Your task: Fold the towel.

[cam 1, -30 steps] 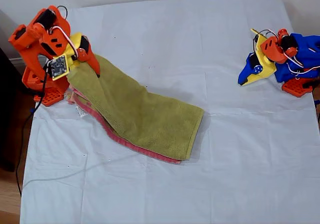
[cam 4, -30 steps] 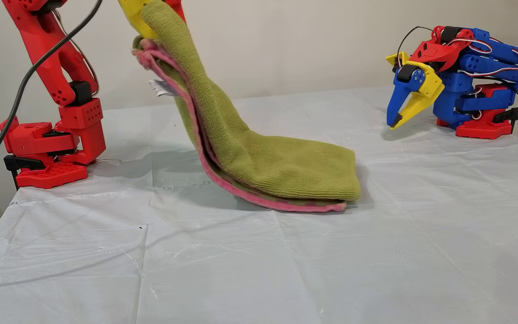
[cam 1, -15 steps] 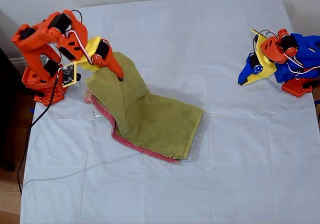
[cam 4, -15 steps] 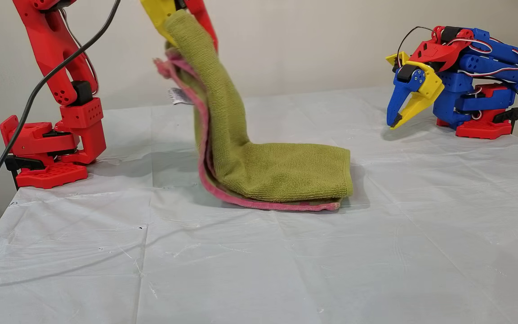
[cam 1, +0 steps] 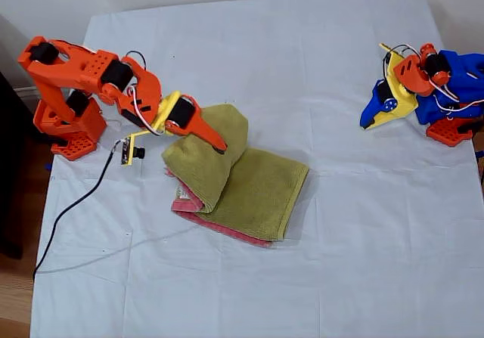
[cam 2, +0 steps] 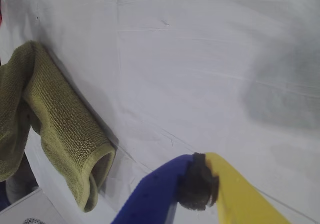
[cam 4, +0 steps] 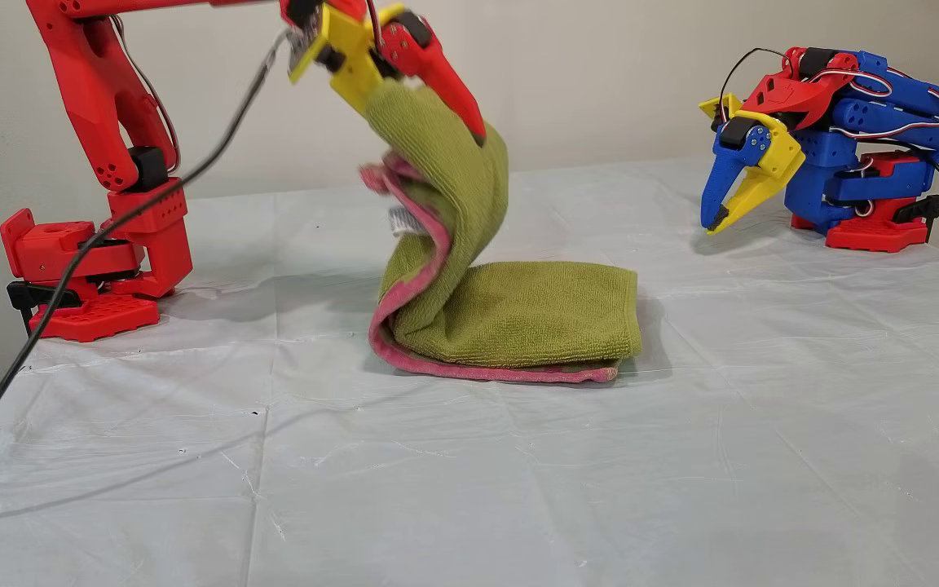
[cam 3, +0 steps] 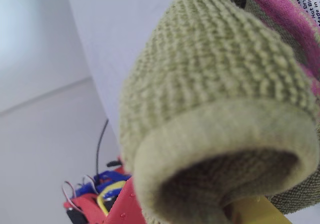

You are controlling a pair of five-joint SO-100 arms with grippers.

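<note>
The olive-green towel (cam 1: 257, 190) with a pink-red border lies half flat on the table, and its other end is lifted and curled over the flat part (cam 4: 518, 318). My second gripper (cam 1: 215, 144), red and yellow, is shut on that lifted end (cam 4: 457, 130). In the second wrist view the rolled towel edge (cam 3: 210, 83) fills the picture above the red finger (cam 3: 127, 206). My first gripper (cam 1: 368, 124), blue and yellow, hangs shut and holds nothing at the exterior view's right (cam 4: 712, 224), well clear of the towel (cam 2: 60, 124). Its tips (cam 2: 200, 184) meet.
A white-pale blue sheet (cam 1: 227, 293) covers the whole table. The red arm's base (cam 1: 68, 126) stands at the exterior view's left edge, with a black cable (cam 1: 76, 202) trailing off the front. The blue arm's base (cam 1: 454, 126) stands at the exterior view's right edge.
My second gripper has swung toward the exterior view's right and lower, carrying the towel's lifted end over the flat part. The first gripper has not moved.
</note>
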